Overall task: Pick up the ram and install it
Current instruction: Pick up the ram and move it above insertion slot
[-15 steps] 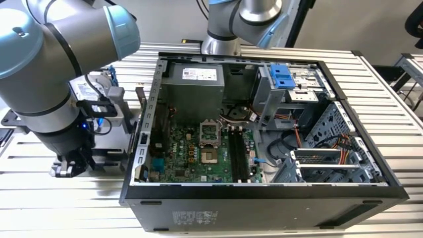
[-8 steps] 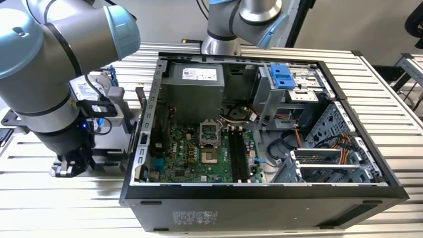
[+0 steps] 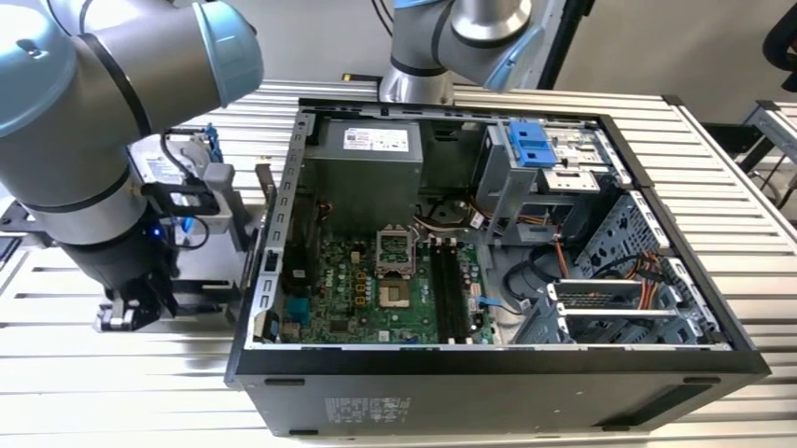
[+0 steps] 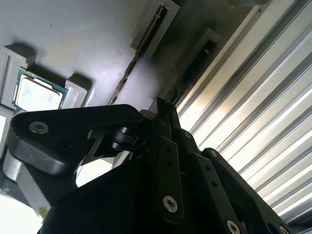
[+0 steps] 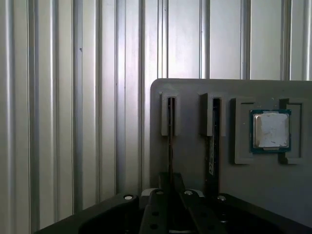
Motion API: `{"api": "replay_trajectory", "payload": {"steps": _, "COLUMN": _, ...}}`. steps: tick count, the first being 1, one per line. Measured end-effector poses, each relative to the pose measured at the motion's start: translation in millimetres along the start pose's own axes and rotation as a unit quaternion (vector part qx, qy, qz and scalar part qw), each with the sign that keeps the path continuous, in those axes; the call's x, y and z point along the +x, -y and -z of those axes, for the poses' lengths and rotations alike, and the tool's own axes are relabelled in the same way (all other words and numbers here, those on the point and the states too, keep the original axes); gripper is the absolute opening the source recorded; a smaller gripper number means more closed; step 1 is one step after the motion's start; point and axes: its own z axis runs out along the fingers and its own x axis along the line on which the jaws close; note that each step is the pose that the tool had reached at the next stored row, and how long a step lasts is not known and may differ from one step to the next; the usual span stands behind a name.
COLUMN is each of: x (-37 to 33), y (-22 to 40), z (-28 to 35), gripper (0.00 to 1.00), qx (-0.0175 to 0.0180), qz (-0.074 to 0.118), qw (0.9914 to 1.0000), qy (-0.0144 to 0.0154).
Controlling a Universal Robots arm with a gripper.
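None of the black motherboard slots (image 3: 450,289) holds a ram in the exterior view; the gripper (image 3: 127,315) sits low outside the case (image 3: 498,371). In both wrist views it pinches the ram (image 5: 170,141), still seated in its grey holder (image 5: 190,156); lifting and installing remain.

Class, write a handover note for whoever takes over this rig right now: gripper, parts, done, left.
Gripper: low at the grey holder, lined up with the ram; whether it grips cannot be told.
Ram: on edge in its holder slot, beside a second strip and the square chip.
Done: approach to the holder.
Left: ram not lifted; the black motherboard slots in the open case hold none.
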Motion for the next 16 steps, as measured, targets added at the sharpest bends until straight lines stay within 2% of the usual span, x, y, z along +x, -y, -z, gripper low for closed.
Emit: {"api": "replay_trajectory", "payload": {"steps": 16, "x": -0.9, "y": -1.4, "z": 34.4, "gripper": 0.0, "qx": 0.0001, "qz": 0.0, "qw": 1.0, "qy": 0.0001}}
